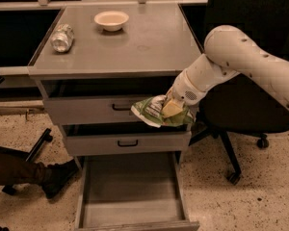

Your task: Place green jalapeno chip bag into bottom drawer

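Note:
The green jalapeno chip bag (156, 111) is a crumpled green and white foil bag held in the air in front of the cabinet's upper drawers, right of centre. My gripper (172, 108) is shut on the bag, reaching in from the right on a white arm. The bottom drawer (130, 192) is pulled open below, its plain grey inside bare. The bag hangs above the drawer's back right part, about level with the front of the top drawer.
The grey cabinet top (149, 37) carries a cream bowl (111, 19) and a crushed silver can (62, 37). The two upper drawers with black handles (127, 142) are closed. A black office chair (241, 119) stands right of the cabinet. A person's leg and shoe (33, 172) lie at the left on the floor.

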`<action>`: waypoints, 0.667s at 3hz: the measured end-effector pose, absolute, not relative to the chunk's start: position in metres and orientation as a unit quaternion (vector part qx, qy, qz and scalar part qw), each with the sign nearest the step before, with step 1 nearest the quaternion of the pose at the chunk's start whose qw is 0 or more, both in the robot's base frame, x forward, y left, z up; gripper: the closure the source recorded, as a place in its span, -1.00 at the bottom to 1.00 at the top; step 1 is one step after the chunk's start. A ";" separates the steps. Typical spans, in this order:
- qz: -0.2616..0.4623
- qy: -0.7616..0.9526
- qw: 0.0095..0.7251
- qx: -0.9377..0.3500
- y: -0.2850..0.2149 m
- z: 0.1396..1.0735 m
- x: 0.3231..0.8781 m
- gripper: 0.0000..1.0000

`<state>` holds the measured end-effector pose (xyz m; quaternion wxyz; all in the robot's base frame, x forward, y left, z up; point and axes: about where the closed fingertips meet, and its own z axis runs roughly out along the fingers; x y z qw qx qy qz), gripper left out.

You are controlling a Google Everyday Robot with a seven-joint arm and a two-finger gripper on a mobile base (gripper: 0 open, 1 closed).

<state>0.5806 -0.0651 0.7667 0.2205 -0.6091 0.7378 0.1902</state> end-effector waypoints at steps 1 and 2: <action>0.190 0.738 0.220 -0.609 -0.065 0.767 0.581 1.00; 0.217 0.744 0.187 -0.603 -0.060 0.715 0.569 1.00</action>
